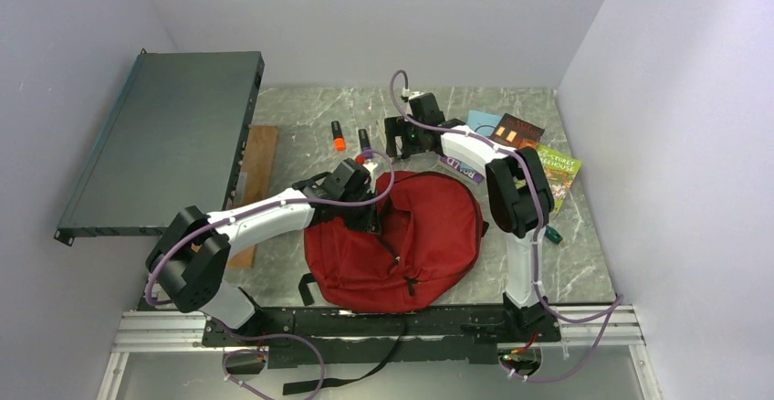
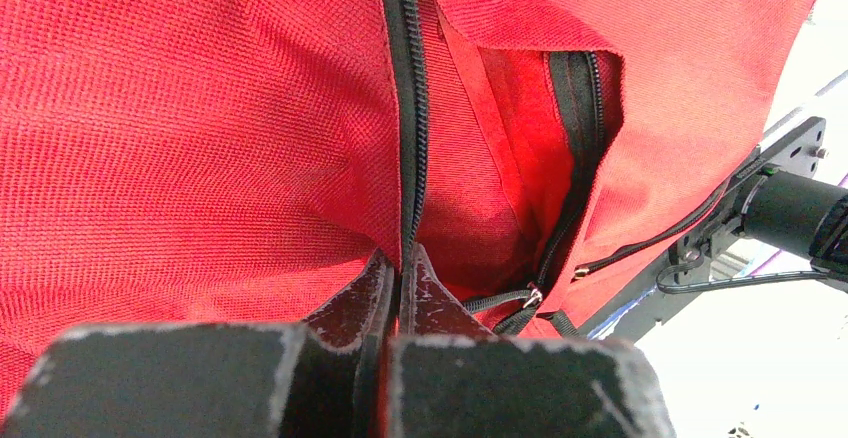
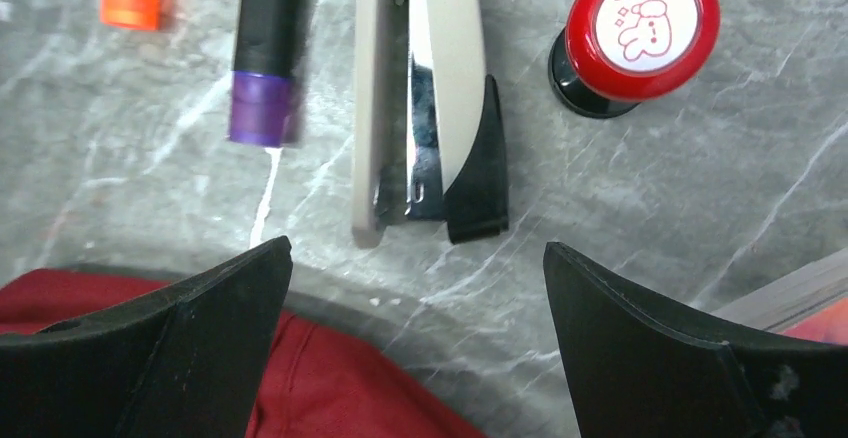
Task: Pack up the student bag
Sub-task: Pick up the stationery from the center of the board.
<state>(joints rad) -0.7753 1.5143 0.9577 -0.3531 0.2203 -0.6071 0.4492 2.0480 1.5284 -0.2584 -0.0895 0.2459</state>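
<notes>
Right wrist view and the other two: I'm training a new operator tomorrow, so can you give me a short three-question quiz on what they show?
1. True or false: the right fingers are shut.
2. What word is printed on the red stamp? A) GOOD B) PAID C) STOP
3. What are the left fingers pinching?

Key: 1 false, they stand wide open. 2 A. 3 the bag, at its black zipper edge.

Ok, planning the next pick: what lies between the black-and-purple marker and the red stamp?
A grey stapler, lying apart from both the black-and-purple marker and the red stamp, as the right wrist view shows.
</notes>
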